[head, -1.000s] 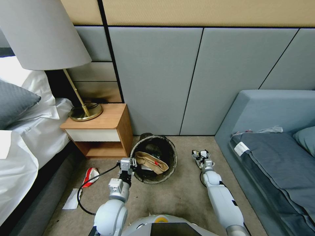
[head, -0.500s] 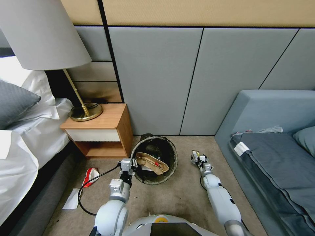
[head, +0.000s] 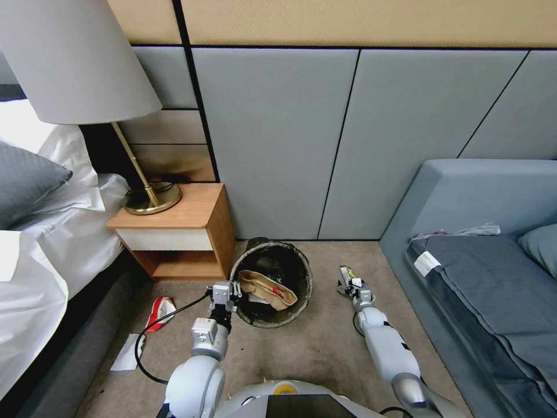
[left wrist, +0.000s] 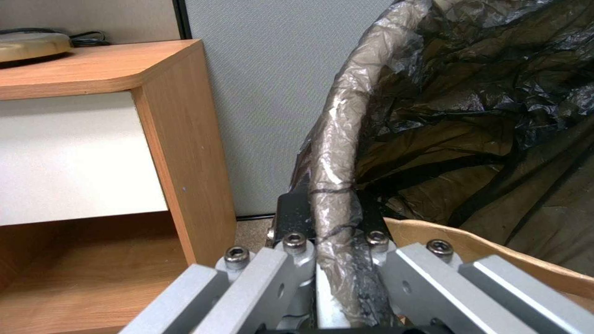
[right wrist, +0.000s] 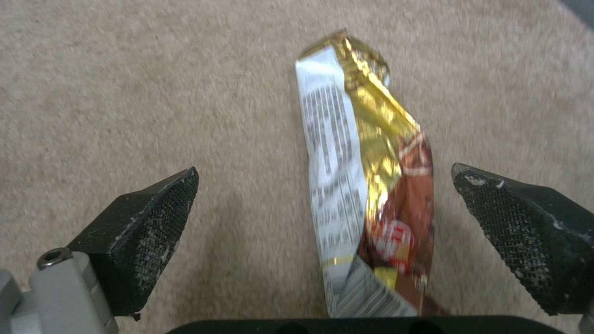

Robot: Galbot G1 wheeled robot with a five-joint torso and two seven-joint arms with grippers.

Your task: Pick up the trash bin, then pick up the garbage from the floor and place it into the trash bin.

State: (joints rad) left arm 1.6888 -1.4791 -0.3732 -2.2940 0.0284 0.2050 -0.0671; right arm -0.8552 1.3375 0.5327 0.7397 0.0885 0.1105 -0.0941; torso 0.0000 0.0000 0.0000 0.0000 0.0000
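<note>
The right gripper (right wrist: 322,204) had dropped lower over the snack wrapper (right wrist: 365,185) on the carpet, jaws wide open astride it, nothing held; a grasp looked imminent. The left gripper (left wrist: 334,260) stayed clamped on the trash bin (head: 272,284) rim beside the nightstand (head: 180,232).

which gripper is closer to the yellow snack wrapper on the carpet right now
The right. The right gripper is open and straddles the yellow snack wrapper, with a finger on each side. The left gripper is shut on the trash bin rim, on the bin's far side from it.
</note>
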